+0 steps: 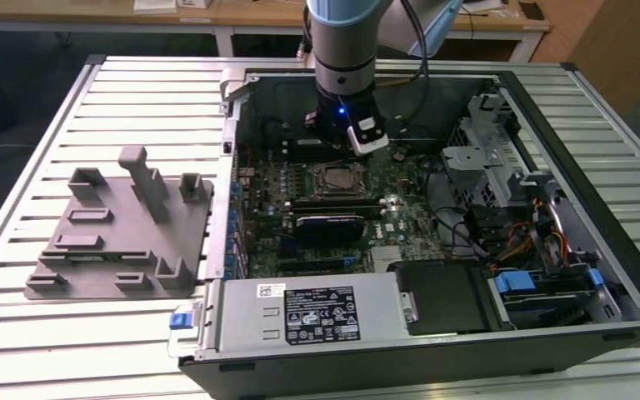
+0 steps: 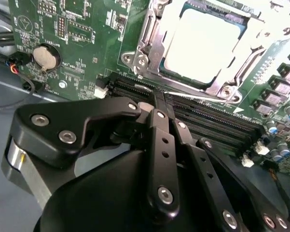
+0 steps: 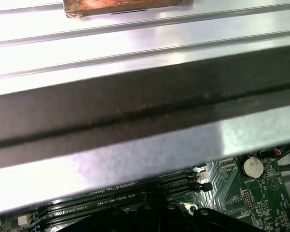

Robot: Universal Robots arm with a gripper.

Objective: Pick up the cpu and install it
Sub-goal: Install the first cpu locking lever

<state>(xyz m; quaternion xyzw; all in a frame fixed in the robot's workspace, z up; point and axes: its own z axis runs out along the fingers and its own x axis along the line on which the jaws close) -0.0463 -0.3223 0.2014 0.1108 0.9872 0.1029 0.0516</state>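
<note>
Closest in the second wrist view, the black linkage-fingered gripper [image 2: 159, 104] is hanging with its jaws pressed together on nothing, just above the black memory slots [image 2: 202, 121]. Beyond it, the shiny silver square cpu [image 2: 205, 43] is already sitting inside the metal socket frame [image 2: 145, 46] on the green motherboard [image 2: 77, 29], so placement is looking done.

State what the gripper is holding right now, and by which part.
Nothing. In the second wrist view the gripper has its fingers closed together with nothing between them, above the memory slots. The cpu sits in its socket, apart from the fingers.
</note>
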